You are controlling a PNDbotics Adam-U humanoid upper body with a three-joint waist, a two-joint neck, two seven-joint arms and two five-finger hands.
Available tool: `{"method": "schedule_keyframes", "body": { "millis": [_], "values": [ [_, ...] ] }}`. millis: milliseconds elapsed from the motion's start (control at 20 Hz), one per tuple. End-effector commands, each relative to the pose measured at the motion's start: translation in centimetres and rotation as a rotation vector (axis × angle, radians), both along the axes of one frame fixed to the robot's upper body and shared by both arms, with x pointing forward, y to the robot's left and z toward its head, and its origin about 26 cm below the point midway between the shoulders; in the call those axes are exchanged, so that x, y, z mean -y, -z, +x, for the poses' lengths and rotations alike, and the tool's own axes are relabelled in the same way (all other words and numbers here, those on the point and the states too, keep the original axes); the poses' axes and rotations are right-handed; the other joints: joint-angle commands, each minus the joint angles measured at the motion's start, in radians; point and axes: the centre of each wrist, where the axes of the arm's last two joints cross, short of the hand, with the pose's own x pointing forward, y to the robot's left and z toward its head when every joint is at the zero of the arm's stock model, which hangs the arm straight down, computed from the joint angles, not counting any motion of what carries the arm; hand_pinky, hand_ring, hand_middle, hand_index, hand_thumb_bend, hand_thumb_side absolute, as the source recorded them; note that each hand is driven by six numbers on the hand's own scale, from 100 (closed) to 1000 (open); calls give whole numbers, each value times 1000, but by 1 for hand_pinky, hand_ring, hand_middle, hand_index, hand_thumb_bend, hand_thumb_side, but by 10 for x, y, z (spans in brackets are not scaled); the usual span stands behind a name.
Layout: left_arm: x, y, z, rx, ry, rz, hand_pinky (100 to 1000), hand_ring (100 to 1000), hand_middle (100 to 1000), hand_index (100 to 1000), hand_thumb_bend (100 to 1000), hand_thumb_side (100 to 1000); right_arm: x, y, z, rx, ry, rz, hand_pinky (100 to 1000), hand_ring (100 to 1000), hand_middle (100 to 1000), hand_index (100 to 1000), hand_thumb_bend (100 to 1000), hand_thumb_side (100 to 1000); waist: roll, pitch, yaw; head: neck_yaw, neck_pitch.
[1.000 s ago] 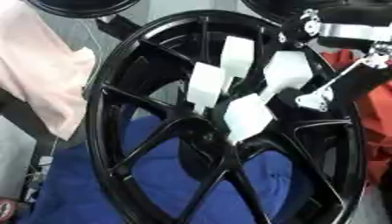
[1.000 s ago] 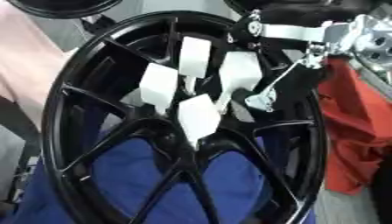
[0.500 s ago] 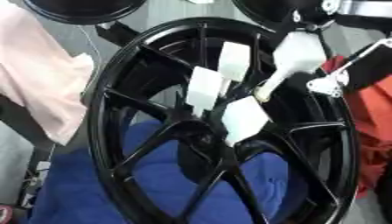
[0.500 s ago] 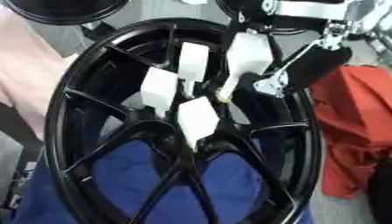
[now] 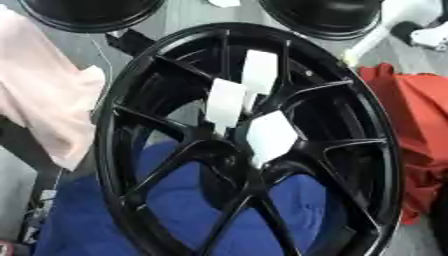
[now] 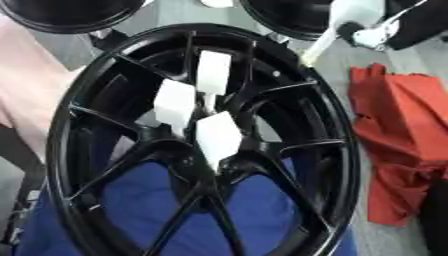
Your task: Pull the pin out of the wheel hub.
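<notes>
A grey surface [image 5: 188, 15] runs under everything, with two black round shapes at its far edge, one left [image 5: 87, 12] and one right [image 5: 324, 15]. At the far left lies a pink cloth [image 5: 44, 95]. Just beside it the black hub [image 5: 109, 135] stands tilted, its lower half over a blue cloth [image 5: 184, 210] that shows between the spokes. Near the hub's middle sit three white-headed pins: the left pin [image 5: 226, 102], the top pin [image 5: 259, 70] and the low pin [image 5: 271, 136], close together. Up to the right, a fourth pin [image 6: 325, 40] is out of the hub, slanting, with its tip just off the rim's outer edge. My right hand [image 6: 385, 32] is in the upper corner, and my fingers look to be grasping that pin's white upper end. A crumpled red cloth [image 6: 394, 130] lies right of the hub.
</notes>
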Motion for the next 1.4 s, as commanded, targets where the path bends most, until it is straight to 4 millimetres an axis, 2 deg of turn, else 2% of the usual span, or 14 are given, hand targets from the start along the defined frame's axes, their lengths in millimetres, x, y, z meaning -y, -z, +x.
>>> {"method": "schedule_keyframes", "body": {
  "millis": [50,150,300,400,450,500,650,900,1000,1050,1100,1150,1250,1400],
  "values": [
    [-3,-7,-3,30,-17,10,747,737,667,759,151,789,58,-18,-12,106,248,50,666,334,425,529,100,100,8,-17,-4,12,-6],
    [-3,-7,-3,31,-19,8,747,736,667,760,150,788,85,-11,-13,117,357,83,685,345,437,539,100,100,13,-15,-7,20,-6],
    [-3,-8,-3,34,-20,8,747,736,667,759,148,788,116,1,-15,113,487,109,777,442,508,625,100,100,20,-11,-9,25,-7],
    [-3,-8,-3,36,-20,8,747,736,667,759,148,788,130,8,-16,109,568,95,833,598,643,738,100,100,24,-9,-11,27,-7],
    [-3,-8,-3,36,-19,8,747,736,667,759,148,788,135,12,-16,98,595,83,851,758,764,809,127,100,25,-8,-12,28,-7],
    [-3,-8,-2,36,-18,9,747,736,667,760,148,788,139,15,-16,79,617,64,892,902,892,871,213,100,27,-8,-13,28,-6],
    [-2,-8,-2,34,-15,10,748,736,668,759,146,787,147,19,-18,55,682,15,938,997,1000,940,315,100,31,-7,-17,30,-5],
    [-2,-9,-2,32,-13,9,748,736,668,759,148,787,146,16,-17,112,728,27,896,948,963,903,271,100,37,-11,-21,33,-3],
    [-2,-8,-2,33,-13,9,747,736,667,758,146,786,142,12,-17,166,732,53,858,882,913,870,100,100,38,-12,-20,33,-8],
    [-2,-9,-2,34,-13,10,747,735,667,758,147,788,140,10,-18,204,740,73,837,836,873,847,100,256,38,-12,-20,31,-6],
    [-2,-9,-2,33,-12,11,747,735,667,758,146,786,138,8,-17,246,752,97,796,735,792,801,100,401,39,-12,-20,30,-3],
    [-2,-8,-2,32,-11,11,747,735,667,758,146,786,135,7,-17,293,759,131,764,675,748,770,100,471,39,-13,-20,29,-1],
    [-2,-9,-2,33,-11,10,747,735,667,758,146,784,129,4,-16,379,755,196,749,628,711,735,100,464,39,-15,-18,26,-5],
    [-2,-9,-2,37,-8,12,747,735,667,758,145,785,115,0,-13,497,680,298,737,610,698,716,100,529,38,-14,-14,22,0]
  ]
}}
